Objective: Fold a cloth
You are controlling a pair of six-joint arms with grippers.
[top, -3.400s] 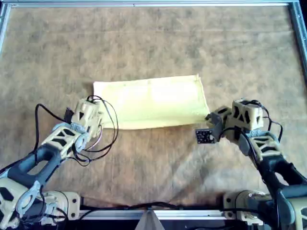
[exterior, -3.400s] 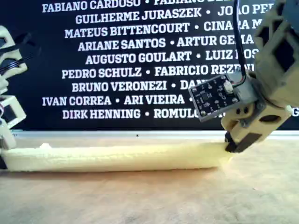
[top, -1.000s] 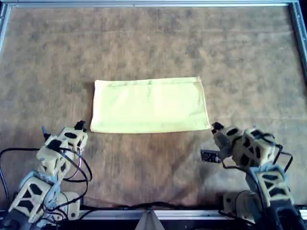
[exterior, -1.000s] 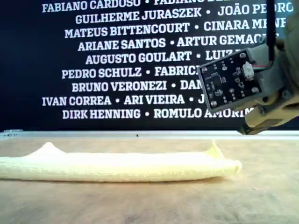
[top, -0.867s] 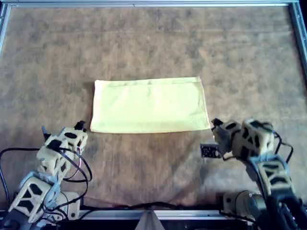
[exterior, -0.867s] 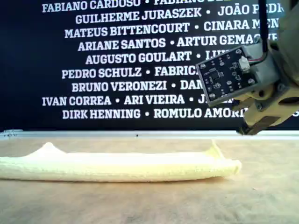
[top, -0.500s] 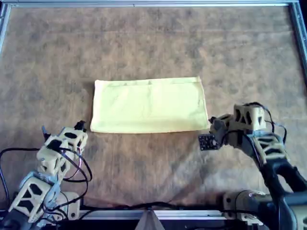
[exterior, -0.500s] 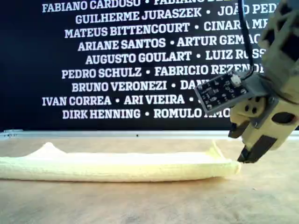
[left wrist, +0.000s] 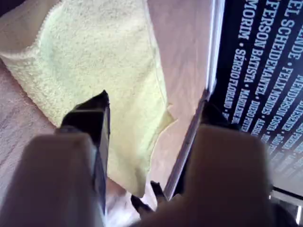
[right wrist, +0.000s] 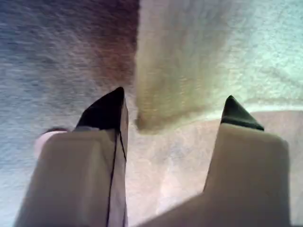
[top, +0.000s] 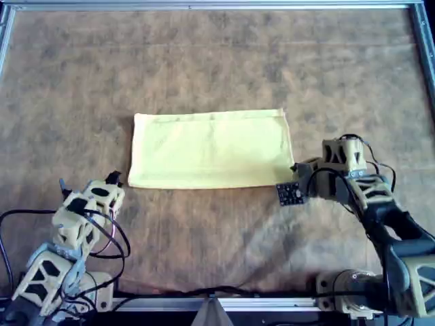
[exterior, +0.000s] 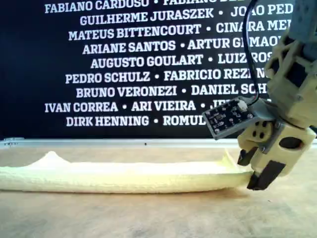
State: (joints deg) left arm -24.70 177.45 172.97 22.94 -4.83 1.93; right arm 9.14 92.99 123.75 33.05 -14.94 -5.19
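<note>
The pale yellow cloth [top: 211,149] lies as a flat folded rectangle on the brown table mat [top: 217,61]. It shows as a long low strip in the exterior view [exterior: 124,176]. My second gripper [top: 296,168] is open, low at the cloth's near corner on the overhead view's right. It also shows in the exterior view [exterior: 250,172]. In the second wrist view the cloth's corner [right wrist: 189,61] lies between the spread jaws of this gripper [right wrist: 174,97]. My first gripper [top: 88,180] is open and empty, drawn back from the cloth's other near corner. Its wrist view looks along the cloth [left wrist: 109,61].
A metal frame rail [top: 217,5] borders the mat. A black banner with white names [exterior: 124,64] stands behind the table's far edge. Loose black cables [top: 102,234] hang by the first arm.
Both grippers left the cloth's near corners and drew back. In the last second my second gripper has come back to its corner and dropped low. The first arm has stayed back.
</note>
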